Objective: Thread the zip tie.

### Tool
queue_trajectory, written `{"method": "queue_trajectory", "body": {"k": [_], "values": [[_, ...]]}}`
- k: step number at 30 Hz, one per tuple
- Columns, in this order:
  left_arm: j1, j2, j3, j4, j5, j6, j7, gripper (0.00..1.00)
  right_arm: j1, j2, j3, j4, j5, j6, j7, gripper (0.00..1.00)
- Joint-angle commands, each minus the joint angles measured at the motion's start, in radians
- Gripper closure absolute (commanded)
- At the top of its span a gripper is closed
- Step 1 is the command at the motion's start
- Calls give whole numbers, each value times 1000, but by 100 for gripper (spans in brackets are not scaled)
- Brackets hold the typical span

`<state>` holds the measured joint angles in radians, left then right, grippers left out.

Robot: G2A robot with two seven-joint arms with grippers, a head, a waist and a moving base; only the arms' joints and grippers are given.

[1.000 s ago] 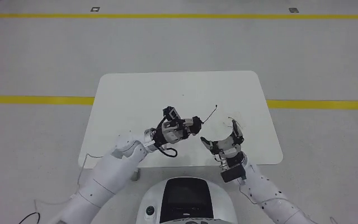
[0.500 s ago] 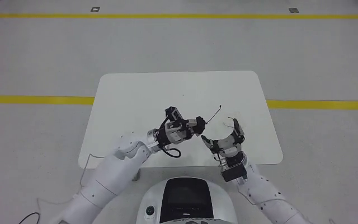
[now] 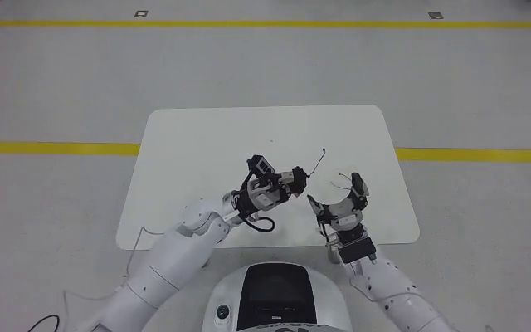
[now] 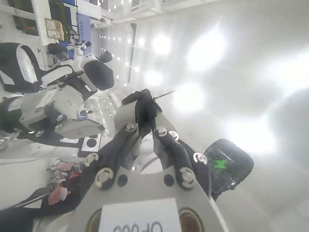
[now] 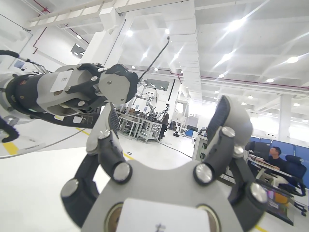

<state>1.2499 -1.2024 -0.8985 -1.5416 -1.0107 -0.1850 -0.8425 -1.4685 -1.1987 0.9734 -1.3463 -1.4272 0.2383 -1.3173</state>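
White table [image 3: 199,149] on yellow-lined grey floor [image 3: 83,79]

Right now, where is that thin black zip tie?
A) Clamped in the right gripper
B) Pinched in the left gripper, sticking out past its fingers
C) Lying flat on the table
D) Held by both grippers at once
B: the zip tie juts out of the shut left gripper, held up off the table, while the right gripper stands open beside it with nothing between its fingers.

The zip tie [image 5: 159,54] is black, the table [image 3: 199,158] white, the floor [image 3: 249,66] pale grey with yellow stripes [image 3: 66,148].
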Motion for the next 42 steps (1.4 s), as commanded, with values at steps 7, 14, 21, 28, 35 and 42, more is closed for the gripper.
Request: {"method": "queue_trajectory", "body": {"k": [7,14,21,28,35,42], "values": [[-2,-9,12,16,-9,-27,-1,100,13,-19,-17,13,3,-19,5,65],[-2,-9,12,16,-9,-27,-1,100,28,-37,-38,21,-12,-20,26,75],[-2,-9,12,16,-9,-27,-1,100,44,-53,-49,28,-20,-22,35,83],[-2,-9,12,16,-9,-27,-1,100,61,-68,-52,32,-31,-20,46,92],[-2,-9,12,16,-9,-27,-1,100,67,-79,-53,37,-44,-23,52,85],[-2,-9,12,16,-9,-27,-1,100,64,-87,-49,33,-61,-22,51,85]]}}
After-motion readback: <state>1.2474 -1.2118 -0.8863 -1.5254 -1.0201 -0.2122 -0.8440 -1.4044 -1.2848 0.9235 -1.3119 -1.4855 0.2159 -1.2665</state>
